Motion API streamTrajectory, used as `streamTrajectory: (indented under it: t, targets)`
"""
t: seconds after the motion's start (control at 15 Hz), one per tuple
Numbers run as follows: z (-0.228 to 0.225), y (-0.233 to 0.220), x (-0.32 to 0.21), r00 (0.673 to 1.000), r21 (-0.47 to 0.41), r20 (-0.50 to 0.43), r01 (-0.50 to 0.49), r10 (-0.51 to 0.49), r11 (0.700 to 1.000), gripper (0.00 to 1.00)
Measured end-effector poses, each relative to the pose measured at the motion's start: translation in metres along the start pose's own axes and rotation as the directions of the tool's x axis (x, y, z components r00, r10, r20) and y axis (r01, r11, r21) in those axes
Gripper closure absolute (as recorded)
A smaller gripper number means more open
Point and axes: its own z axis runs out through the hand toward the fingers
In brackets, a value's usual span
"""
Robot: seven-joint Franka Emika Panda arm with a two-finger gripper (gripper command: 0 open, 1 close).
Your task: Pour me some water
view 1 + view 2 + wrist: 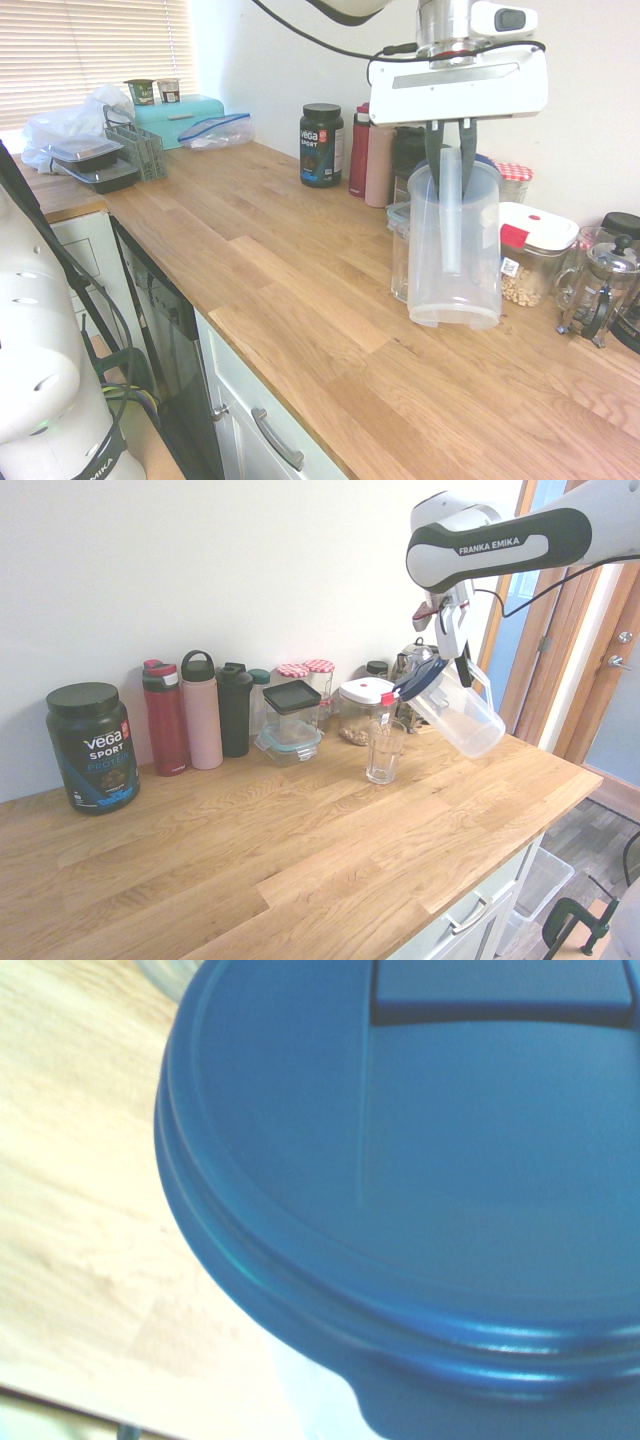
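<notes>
In the first exterior view the gripper (pixel 452 150) has its jaws clamped on the handle of the clear pitcher (pixel 455 250), held above the worktop (pixel 300 290). In the second exterior view the pitcher (pixel 455 708) is tilted, its blue lid (pixel 420 678) above the glass (pixel 385 751). In the wrist view the lid (pixel 420 1190) fills most of the picture.

The pitcher (pixel 455 245) hides most of the glass (pixel 399 262); its blue lid (pixel 420 1180) is blurred and cropped.
</notes>
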Motion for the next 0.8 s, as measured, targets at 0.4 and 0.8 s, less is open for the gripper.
streamTrajectory:
  t: [0.4,0.8]
  targets:
    - [0.004,-0.043,0.005,0.998,-0.134,0.069,0.020,-0.011,0.991,1.00]
    - [0.002,-0.048,0.004,0.996,-0.161,0.084,0.029,-0.016,0.986,1.00]
